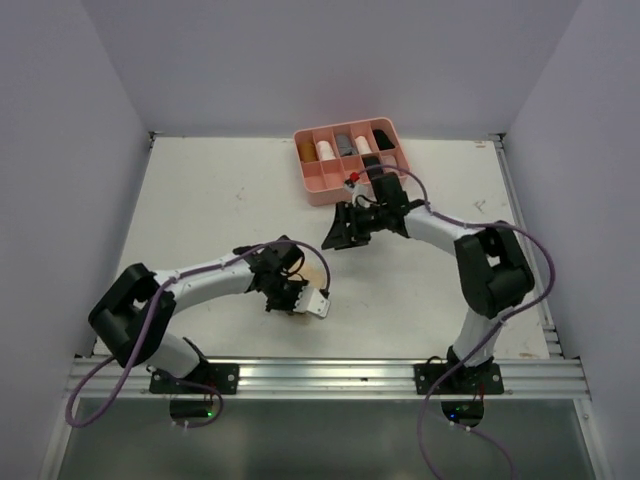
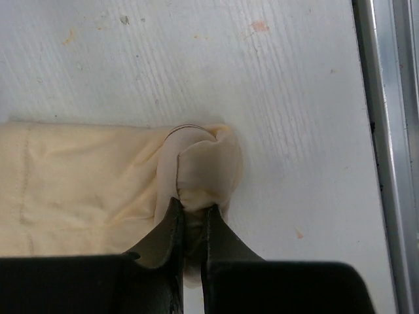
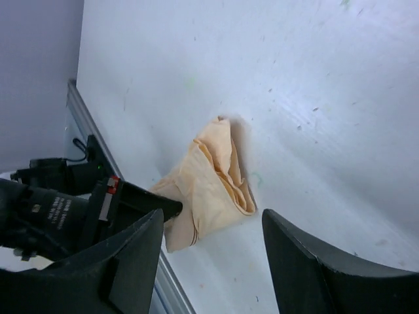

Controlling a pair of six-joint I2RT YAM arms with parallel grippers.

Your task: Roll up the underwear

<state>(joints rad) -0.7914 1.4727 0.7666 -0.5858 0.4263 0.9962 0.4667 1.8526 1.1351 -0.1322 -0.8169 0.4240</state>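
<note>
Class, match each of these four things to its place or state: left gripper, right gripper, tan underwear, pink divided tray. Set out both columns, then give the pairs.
Column one:
1. left gripper
2. right gripper
3. tan underwear
4. pink divided tray

Column two:
A. at the far side of the table
B. jaws apart, holding nothing
C. pinched shut on a fold of cloth
D. lying spread out, one end bunched up

Pairs: 1-C; 2-B; 3-D; 4-A
</note>
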